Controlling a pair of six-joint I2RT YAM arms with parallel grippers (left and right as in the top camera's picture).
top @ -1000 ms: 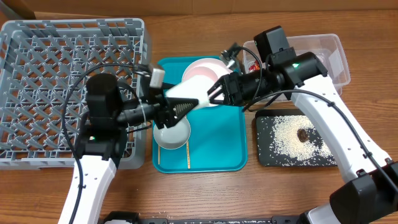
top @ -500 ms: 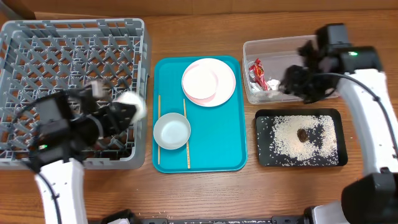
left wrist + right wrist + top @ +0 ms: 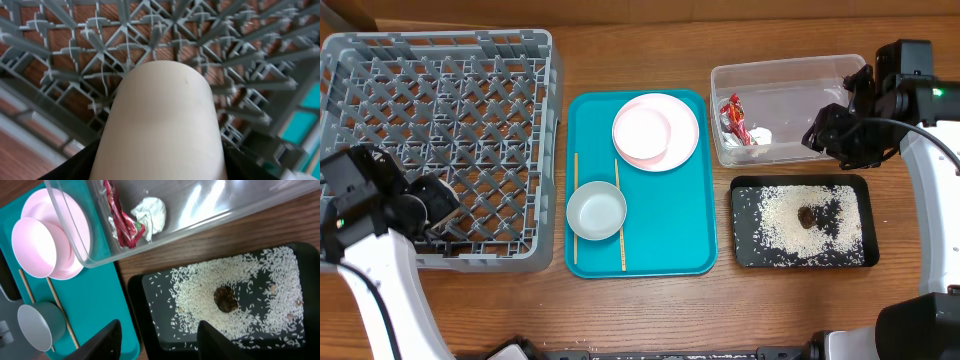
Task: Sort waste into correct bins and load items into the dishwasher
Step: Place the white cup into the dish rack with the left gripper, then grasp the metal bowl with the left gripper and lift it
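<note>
The left end effector (image 3: 432, 205) is gripping the white cup (image 3: 165, 125) over the grey rack (image 3: 440, 100), near its front edge. The right end effector (image 3: 160, 330) is hanging wide and empty above the black tray (image 3: 150, 287) of rice (image 3: 195, 292), beside the clear tub (image 3: 790, 70).

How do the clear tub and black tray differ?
The clear tub is deep and see-through, holding the red wrapper and white tissue; the black tray is shallow and opaque, holding rice and a brown lump. Both are rectangular, right of the teal tray.
</note>
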